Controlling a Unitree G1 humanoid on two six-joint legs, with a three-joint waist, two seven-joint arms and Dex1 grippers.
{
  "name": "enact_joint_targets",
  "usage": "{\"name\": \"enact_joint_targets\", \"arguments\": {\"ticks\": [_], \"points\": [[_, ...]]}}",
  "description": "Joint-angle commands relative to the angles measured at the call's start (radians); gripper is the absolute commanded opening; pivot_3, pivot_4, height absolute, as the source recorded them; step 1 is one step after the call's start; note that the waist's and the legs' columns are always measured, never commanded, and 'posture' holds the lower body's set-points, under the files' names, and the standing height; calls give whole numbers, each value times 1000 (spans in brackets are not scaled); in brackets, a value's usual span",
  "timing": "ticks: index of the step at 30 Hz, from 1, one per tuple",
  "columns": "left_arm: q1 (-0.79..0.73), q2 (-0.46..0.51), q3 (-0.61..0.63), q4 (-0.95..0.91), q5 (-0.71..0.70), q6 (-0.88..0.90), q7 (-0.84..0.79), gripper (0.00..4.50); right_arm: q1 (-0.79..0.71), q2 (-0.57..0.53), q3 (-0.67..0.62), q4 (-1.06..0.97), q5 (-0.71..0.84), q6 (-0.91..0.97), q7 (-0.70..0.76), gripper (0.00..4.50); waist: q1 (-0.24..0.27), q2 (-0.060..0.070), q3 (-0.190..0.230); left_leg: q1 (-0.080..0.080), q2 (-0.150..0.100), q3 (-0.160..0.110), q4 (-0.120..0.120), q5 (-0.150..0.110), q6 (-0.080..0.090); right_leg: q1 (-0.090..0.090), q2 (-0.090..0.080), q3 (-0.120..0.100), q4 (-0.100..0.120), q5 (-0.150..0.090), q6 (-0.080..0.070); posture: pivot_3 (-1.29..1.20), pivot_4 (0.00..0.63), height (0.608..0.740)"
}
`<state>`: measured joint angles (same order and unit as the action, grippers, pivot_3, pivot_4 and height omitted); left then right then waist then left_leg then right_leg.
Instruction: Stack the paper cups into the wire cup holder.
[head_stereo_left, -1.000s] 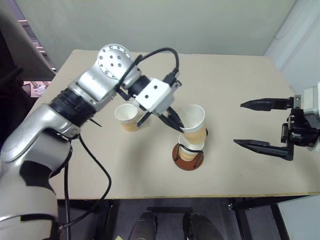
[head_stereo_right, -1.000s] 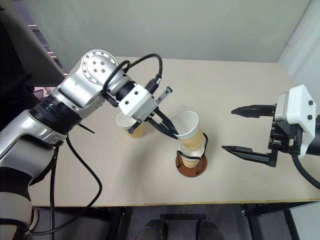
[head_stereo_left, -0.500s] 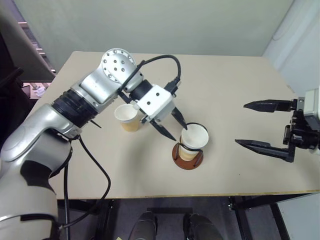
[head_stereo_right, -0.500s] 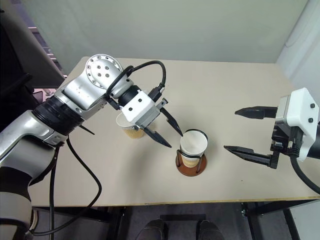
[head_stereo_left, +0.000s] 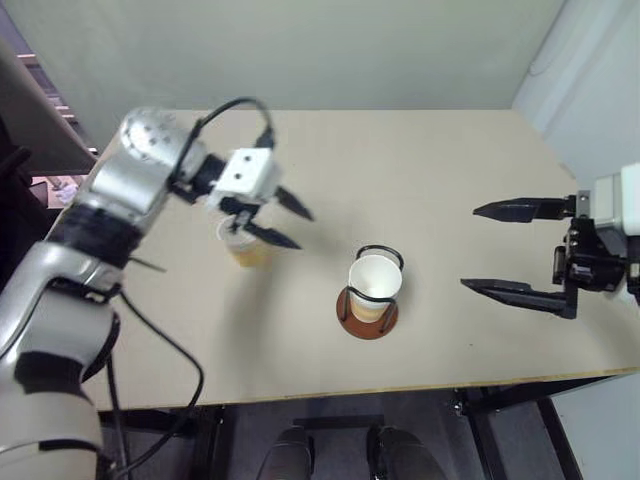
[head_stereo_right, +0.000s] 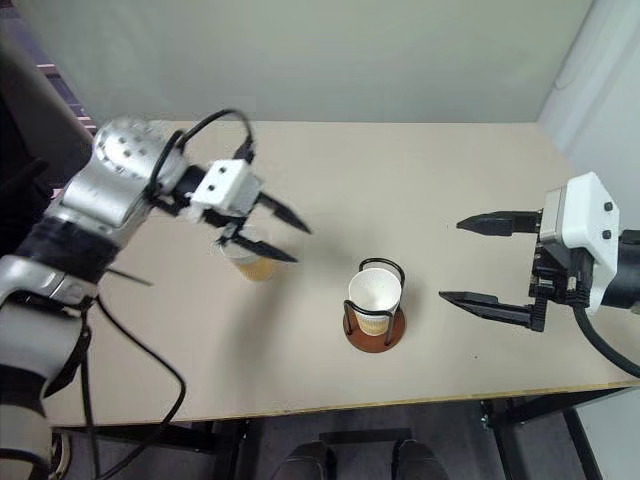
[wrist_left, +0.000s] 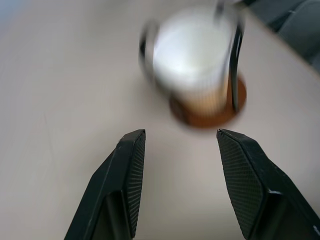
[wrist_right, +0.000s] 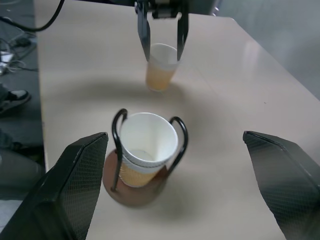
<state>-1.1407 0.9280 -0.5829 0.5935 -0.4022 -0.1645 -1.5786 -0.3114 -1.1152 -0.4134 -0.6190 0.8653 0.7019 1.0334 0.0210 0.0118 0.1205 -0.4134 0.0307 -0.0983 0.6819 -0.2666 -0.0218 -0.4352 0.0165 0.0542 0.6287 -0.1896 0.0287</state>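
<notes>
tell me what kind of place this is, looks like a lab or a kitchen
Probably a lab or test room, not a kitchen: a bare beige table against plain walls, holding just a wire cup holder with paper cups nested in it, plus one loose cup.

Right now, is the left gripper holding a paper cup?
No. The left gripper is open and empty above the loose paper cup on the table.

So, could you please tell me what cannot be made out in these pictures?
- Number of cups nested in the wire cup holder: the top cup hides those beneath.
- Loose paper cup: partly covered by the left gripper in the head views.
- Left wrist view: holder blurred.
</notes>
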Motion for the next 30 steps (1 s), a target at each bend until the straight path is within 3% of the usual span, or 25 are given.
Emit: {"name": "enact_joint_targets", "arguments": {"ticks": [1, 6, 15, 30], "points": [[9, 0, 108, 70, 63, 34, 4, 2401, -75, -3, 62, 35, -14, -40, 17, 4500, 5, -1, 0, 0, 0, 0, 1, 0, 0, 0, 0, 1, 0, 0, 1, 0, 150, 740], [32, -33, 175, 121, 143, 47, 4, 2401, -146, -1, 132, 81, -51, -64, 26, 4500, 18, -1, 0, -3, -2, 1, 2, -1, 4, -1, -4, 2, -1, 2, 1, 0, 150, 740], [43, -78, 186, 227, 372, -46, 87, 2401, -110, -14, 109, 53, -60, -51, 7, 4500, 9, -1, 0, -3, -1, 3, 1, -2, 7, -4, -4, 2, -1, 2, 1, 0, 150, 740], [88, -59, 234, 231, 499, -89, 106, 2401, -80, -12, 84, 18, -51, -23, -32, 4500, -6, 0, -1, 9, -1, 5, 0, -1, 8, 6, -2, 6, 0, 3, -2, 0, 150, 740]]}}
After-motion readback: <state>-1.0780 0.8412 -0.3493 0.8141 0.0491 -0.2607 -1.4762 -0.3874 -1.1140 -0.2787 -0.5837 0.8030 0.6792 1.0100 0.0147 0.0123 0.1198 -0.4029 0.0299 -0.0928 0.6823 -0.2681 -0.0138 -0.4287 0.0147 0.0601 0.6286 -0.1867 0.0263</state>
